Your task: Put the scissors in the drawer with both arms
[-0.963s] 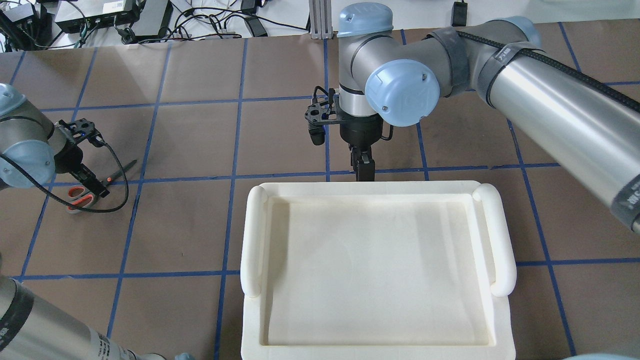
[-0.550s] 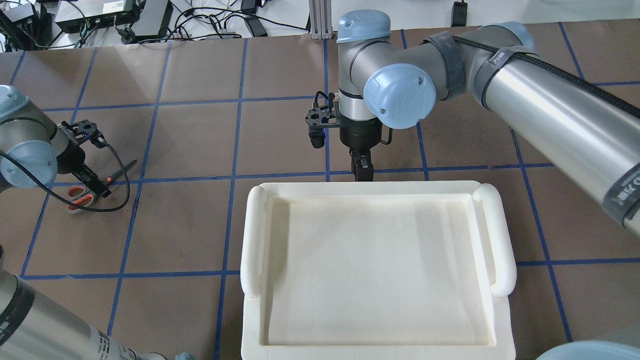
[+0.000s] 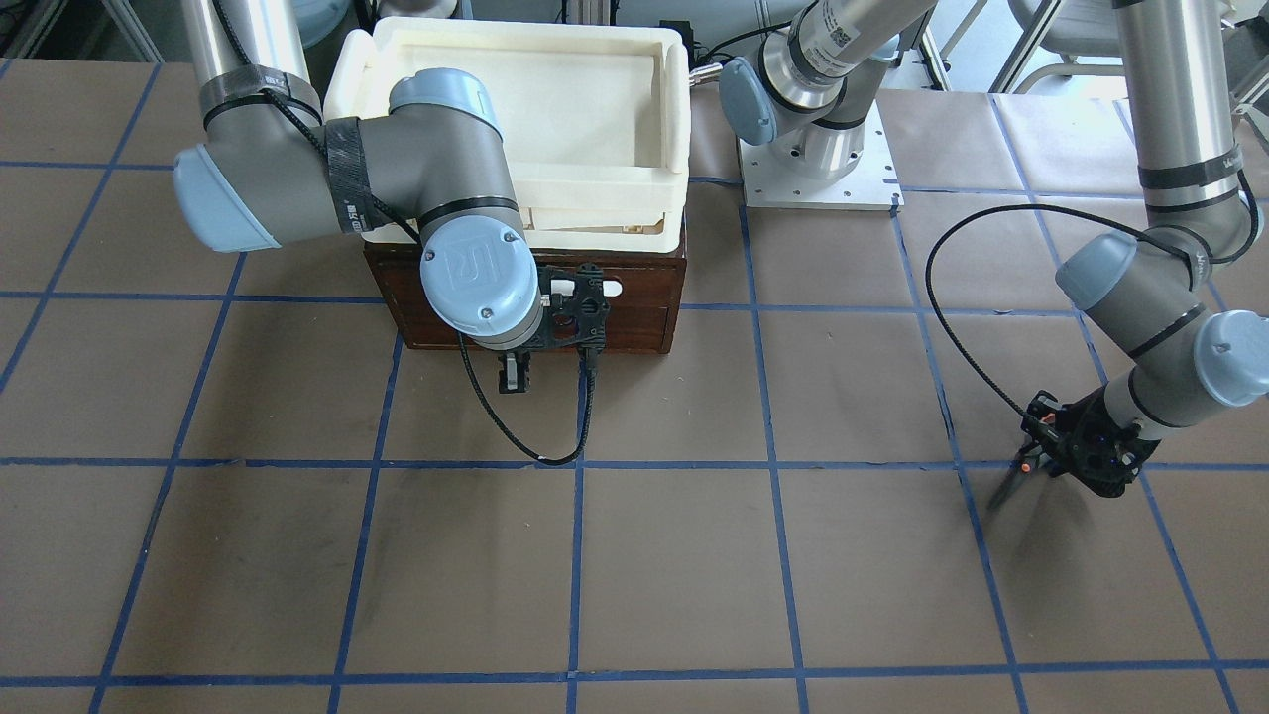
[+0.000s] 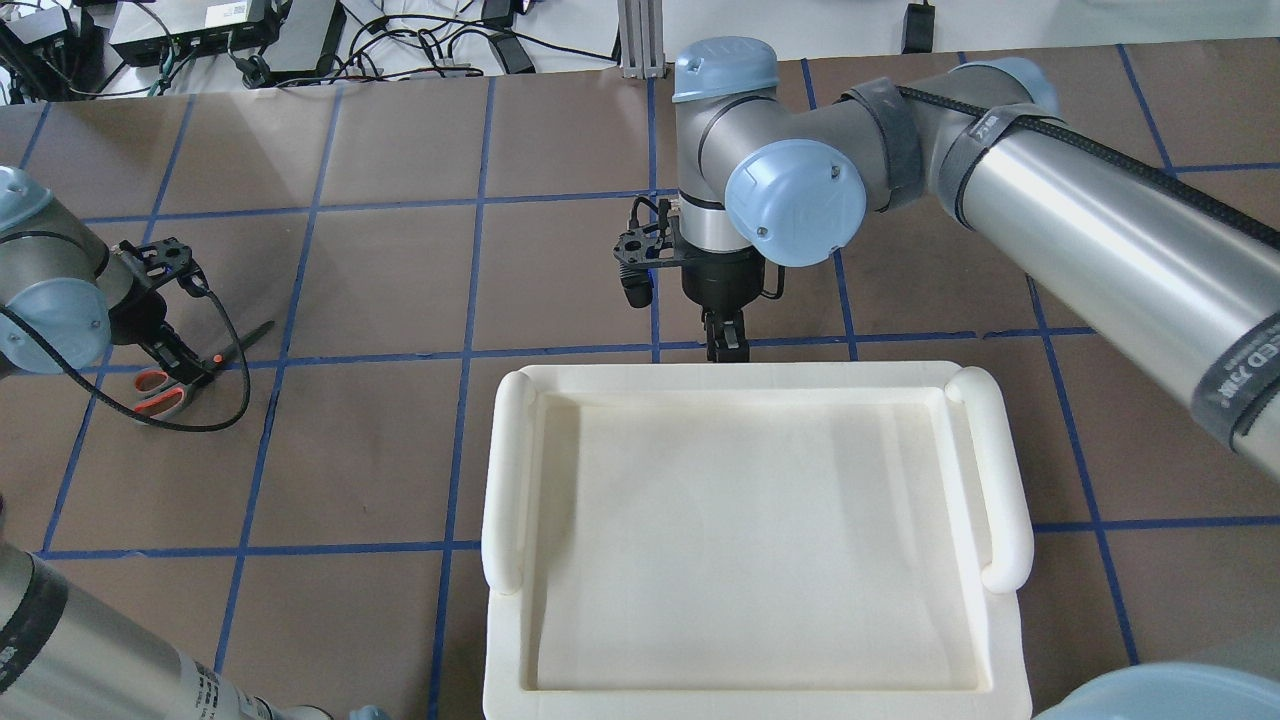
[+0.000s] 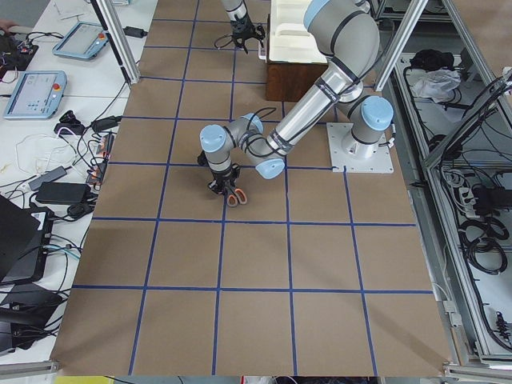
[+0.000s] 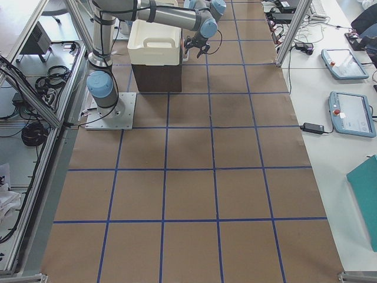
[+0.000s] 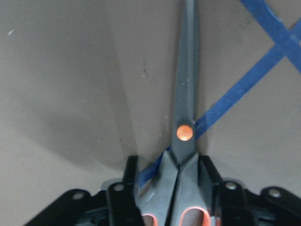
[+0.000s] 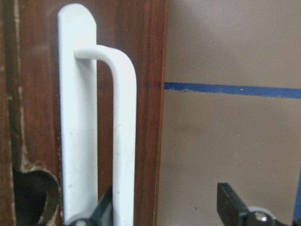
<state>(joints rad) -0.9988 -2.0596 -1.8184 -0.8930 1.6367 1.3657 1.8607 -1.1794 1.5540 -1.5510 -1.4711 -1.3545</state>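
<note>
The scissors (image 4: 158, 390) lie flat on the brown table at the far left, blades closed. In the left wrist view the scissors (image 7: 186, 108) point away, orange pivot dot showing. My left gripper (image 4: 190, 368) is low over them. Its jaws (image 7: 169, 162) straddle the neck below the pivot, with a gap on one side, so it is open. The drawer (image 3: 634, 317) is shut in its dark red-brown box. My right gripper (image 4: 727, 348) is open in front of it. Its fingers (image 8: 230, 207) stand on either side of the white bar handle (image 8: 124, 117).
A cream plastic bin (image 4: 750, 375) sits on top of the drawer box and hides it from above. Blue tape lines cross the brown table. The left arm's black cable (image 4: 225, 400) loops beside the scissors. Its base plate (image 3: 818, 169) stands right of the box in the front view.
My left gripper has come down slightly and begun closing on the scissors. My right arm has dropped a little at the drawer front. The scissors have barely moved.
</note>
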